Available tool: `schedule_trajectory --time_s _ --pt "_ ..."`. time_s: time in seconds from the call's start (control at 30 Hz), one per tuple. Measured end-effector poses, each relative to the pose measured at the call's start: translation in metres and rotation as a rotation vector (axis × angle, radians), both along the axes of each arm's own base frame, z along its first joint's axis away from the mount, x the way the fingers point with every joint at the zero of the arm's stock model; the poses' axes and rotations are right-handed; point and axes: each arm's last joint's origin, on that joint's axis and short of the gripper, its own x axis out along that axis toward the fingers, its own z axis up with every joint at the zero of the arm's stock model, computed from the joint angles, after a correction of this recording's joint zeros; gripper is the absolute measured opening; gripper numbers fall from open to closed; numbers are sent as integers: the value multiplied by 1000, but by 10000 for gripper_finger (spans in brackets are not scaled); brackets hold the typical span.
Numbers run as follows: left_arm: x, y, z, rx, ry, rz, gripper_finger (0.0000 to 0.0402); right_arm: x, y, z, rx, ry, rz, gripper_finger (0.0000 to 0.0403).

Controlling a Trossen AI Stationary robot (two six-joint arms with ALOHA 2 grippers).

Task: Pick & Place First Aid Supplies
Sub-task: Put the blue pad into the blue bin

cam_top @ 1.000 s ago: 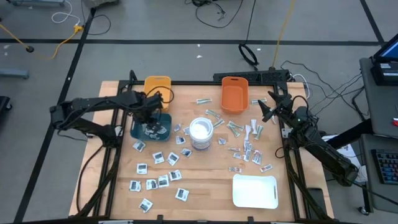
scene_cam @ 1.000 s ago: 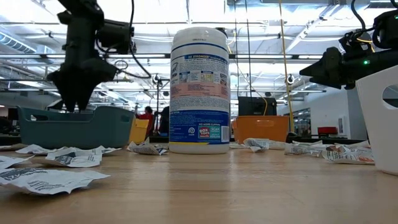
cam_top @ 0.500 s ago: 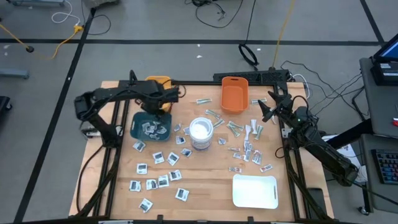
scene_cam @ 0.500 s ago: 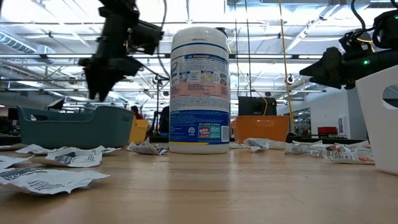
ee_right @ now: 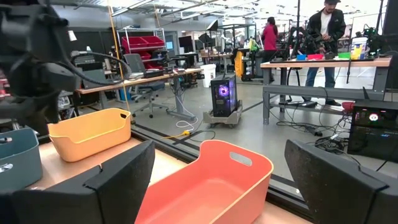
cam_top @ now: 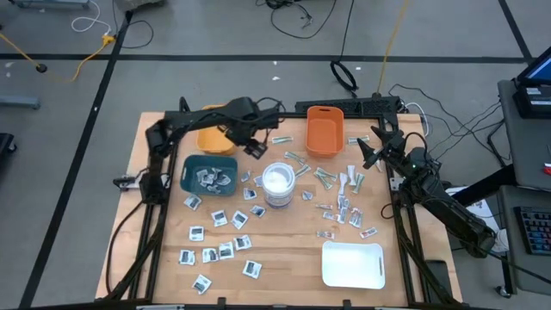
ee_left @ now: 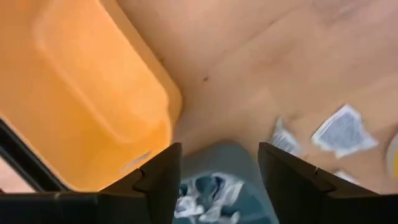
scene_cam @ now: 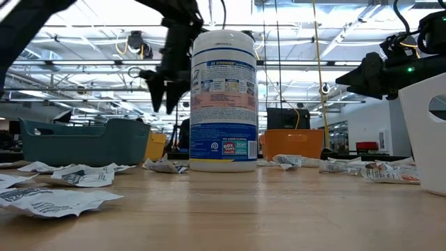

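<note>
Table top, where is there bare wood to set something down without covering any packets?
The near strip between the white-square packets and the white tray is bare wood. The far edge between the yellow bin and the orange bin is mostly bare. It is crowded around the wipes canister and right of it.

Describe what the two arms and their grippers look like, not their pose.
Both arms are dark, nearly black, built of slim jointed links with black cables looped along them. The left gripper and right gripper each end in two broad, flat dark fingers with angular edges. A small green light glows on the right arm's wrist in the low view. No other markings are readable.
</note>
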Motion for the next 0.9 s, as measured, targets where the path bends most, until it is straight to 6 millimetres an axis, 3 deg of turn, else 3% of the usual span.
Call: schedule_trajectory --time_s 0.43,0.7,0.9 --pt "24 6 -42 -55 51 168 173 0 0 0 0 0 0 357" --pt "37 -3 -69 -149 69 225 185 0 0 0 0 0 0 357" --pt "38 -6 -77 -196 66 336 187 0 0 0 0 0 0 357"
